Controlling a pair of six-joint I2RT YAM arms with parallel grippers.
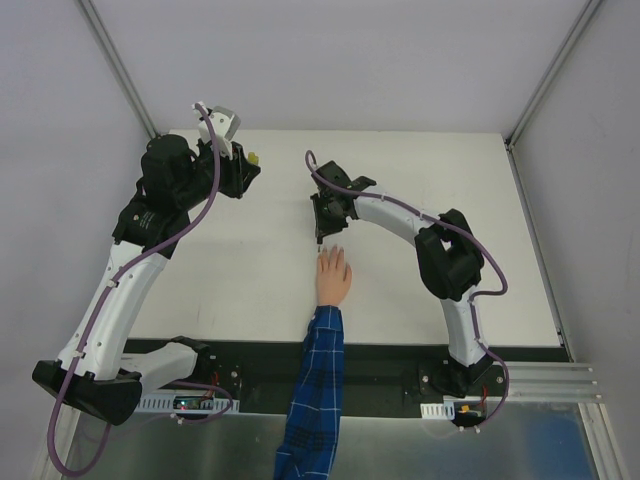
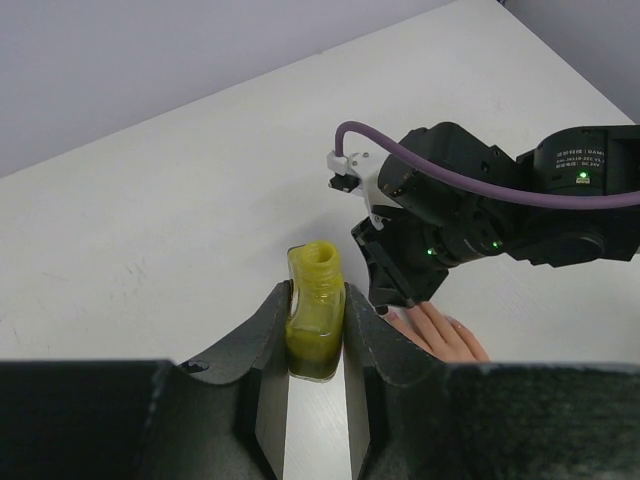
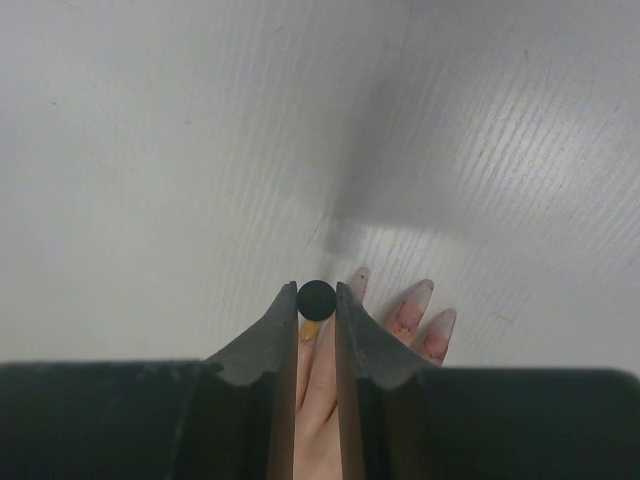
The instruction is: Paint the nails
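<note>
Yellow polish bottle [image 2: 314, 312] sits clamped in left end effector [image 2: 316, 296]; right end effector [image 3: 316, 291] pinches brush cap [image 3: 316, 300] by the nails [image 3: 422, 290]. Next is probably a gentle dab.

The nails [image 3: 421, 289], pale pink with darker specks, are lying flat and pointing up-frame, just right of lower centre.

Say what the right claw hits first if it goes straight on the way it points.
Most likely the human hand: the right claw, shut on the brush cap, points down at its fingers. Gap unclear.
</note>
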